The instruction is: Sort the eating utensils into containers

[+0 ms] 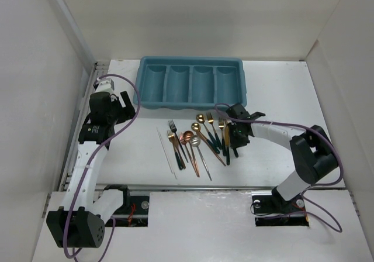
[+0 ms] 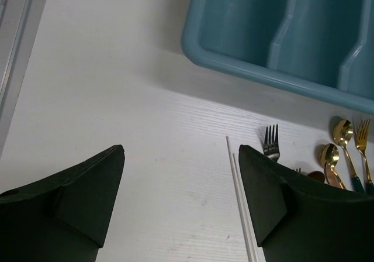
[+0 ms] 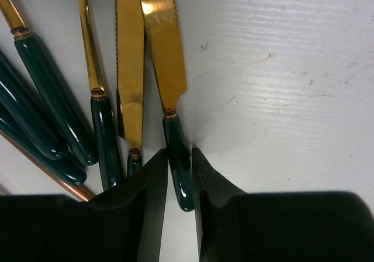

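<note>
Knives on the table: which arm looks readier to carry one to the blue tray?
The right. The right gripper is closed on the dark handle of the outermost knife. The left gripper hangs open over bare table beside the chopsticks, holding nothing.

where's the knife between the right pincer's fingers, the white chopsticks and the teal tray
knife [image 3: 166, 63], right wrist view, on its gold blade
white chopsticks [image 2: 234, 168], left wrist view, towards their far ends
teal tray [image 1: 190, 60], top view, on its far rim
</note>
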{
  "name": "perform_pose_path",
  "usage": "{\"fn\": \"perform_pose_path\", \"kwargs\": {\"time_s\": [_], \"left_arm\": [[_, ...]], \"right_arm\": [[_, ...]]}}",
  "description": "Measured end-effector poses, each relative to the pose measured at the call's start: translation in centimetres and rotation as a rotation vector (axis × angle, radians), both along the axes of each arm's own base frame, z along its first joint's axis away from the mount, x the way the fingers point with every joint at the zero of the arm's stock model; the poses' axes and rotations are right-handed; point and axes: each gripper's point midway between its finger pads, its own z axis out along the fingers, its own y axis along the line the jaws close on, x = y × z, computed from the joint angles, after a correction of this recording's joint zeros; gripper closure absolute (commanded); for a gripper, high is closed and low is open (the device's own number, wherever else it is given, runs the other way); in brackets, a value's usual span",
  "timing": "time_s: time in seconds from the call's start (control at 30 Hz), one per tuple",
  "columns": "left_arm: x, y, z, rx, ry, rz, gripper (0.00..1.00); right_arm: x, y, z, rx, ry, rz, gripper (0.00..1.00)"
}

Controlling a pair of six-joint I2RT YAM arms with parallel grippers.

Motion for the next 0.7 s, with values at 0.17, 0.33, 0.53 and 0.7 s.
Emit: {"fn": "perform_pose_path", "kwargs": {"time_s": [0.17, 0.33, 0.53, 0.7], "left_arm": [[0.0, 0.4, 0.0, 0.005, 0.000, 0.015, 0.23], [0.0, 0.6, 0.0, 0.007, -0.001, 0.023, 0.23], [0.0, 0.7, 0.0, 0.010, -0.001, 0.027, 0.23], [0.0, 0.7, 0.0, 0.012, -0.001, 0.030, 0.23]], "right_arm": [[-0.2, -0.3, 0.0, -0.010, 0.003, 0.004, 0.65], [0.5, 0.0, -0.1, -0.035, 0.026, 0.035, 0.83], [0.8, 0.1, 0.0, -0.039, 0.024, 0.051, 1.00], [-0.3, -0.3, 0.7, -0.100, 0.008, 0.111, 1.00]]}}
